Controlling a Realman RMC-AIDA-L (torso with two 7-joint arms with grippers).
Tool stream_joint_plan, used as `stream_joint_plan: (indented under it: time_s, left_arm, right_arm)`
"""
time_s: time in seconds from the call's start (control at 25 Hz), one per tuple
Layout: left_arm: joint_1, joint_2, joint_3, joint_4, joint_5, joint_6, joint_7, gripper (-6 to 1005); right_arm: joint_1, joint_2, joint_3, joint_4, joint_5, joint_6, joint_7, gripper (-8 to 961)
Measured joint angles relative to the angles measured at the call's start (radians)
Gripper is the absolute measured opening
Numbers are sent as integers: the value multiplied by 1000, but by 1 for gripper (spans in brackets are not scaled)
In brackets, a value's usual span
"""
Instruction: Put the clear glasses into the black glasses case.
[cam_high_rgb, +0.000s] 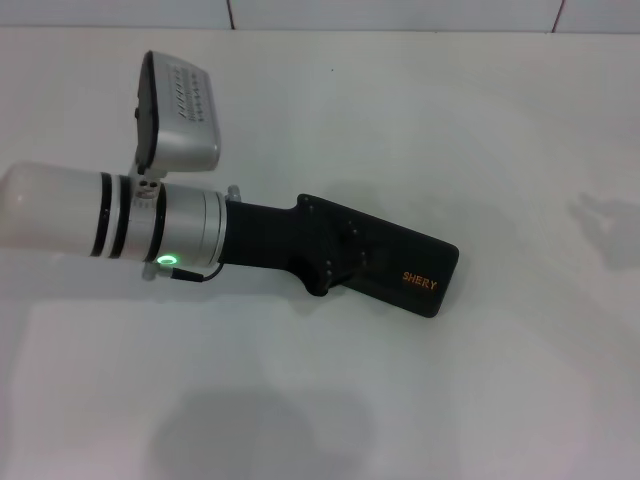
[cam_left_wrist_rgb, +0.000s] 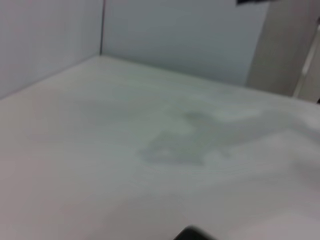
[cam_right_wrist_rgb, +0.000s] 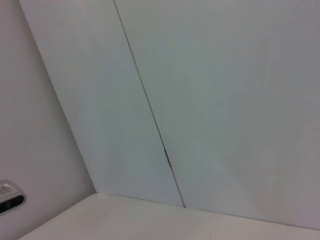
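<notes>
The black glasses case lies on the white table right of centre, its outer shell up and showing orange lettering. It looks closed. My left arm reaches in from the left, and its black left gripper lies over the case's left end, merging with it. The clear glasses show in no view. My right gripper is out of view, and its wrist camera faces the wall panels. A dark sliver at the edge of the left wrist view cannot be identified.
The white table spreads all around the case. Pale wall panels stand behind it and meet at a corner. A small grey device shows at the edge of the right wrist view.
</notes>
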Motion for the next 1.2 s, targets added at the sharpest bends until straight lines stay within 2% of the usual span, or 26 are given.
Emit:
stream_joint_plan:
  time_s: [0.28,0.36,0.4,0.44,0.6,0.64,0.68,0.72,0.76,0.8,0.88,1.04,1.12,1.2]
  left_arm:
    - [79,3,-7,156,-182,225,-16,190]
    - [141,24,-12,245,-265,370,-7,192]
    - [141,24,-12,245,-265,370,-7,225]
    - [161,34,-15,270,-294,426,13,258]
    - [223,92,-89,304,-390,613,15,391]
    - [229,109,-109,302,-390,632,-8,414]
    - [237,130,-125,299,-385,650,-32,437]
    - [242,145,-134,296,-383,659,-45,461]
    - [249,173,-140,288,-379,674,-60,484]
    - [252,192,-142,281,-379,681,-66,507]
    - [254,217,-149,270,-378,683,-71,554]
    - [268,224,-181,261,-363,684,-76,626]
    - [286,221,-186,261,-363,684,-72,651]
    - [299,218,-190,261,-358,684,-67,664]
  right_arm:
    - [10,-1,-6,45,-8,-61,-54,161]
    - [29,-1,-36,83,-9,-139,-138,161]
    - [29,-1,-36,83,-9,-139,-138,162]
    - [35,0,-54,102,3,-166,-167,162]
    - [65,1,-165,184,82,-197,-213,162]
    - [80,2,-201,204,93,-197,-221,198]
    - [120,6,-287,240,109,-192,-241,234]
    - [120,6,-287,240,109,-192,-241,271]
    - [137,8,-334,251,117,-187,-251,307]
    - [147,9,-365,256,126,-180,-258,343]
    - [165,11,-445,261,168,-155,-279,425]
    - [196,12,-534,261,221,-115,-303,588]
    - [216,13,-562,261,231,-102,-303,783]
    - [229,13,-592,257,244,-92,-303,783]
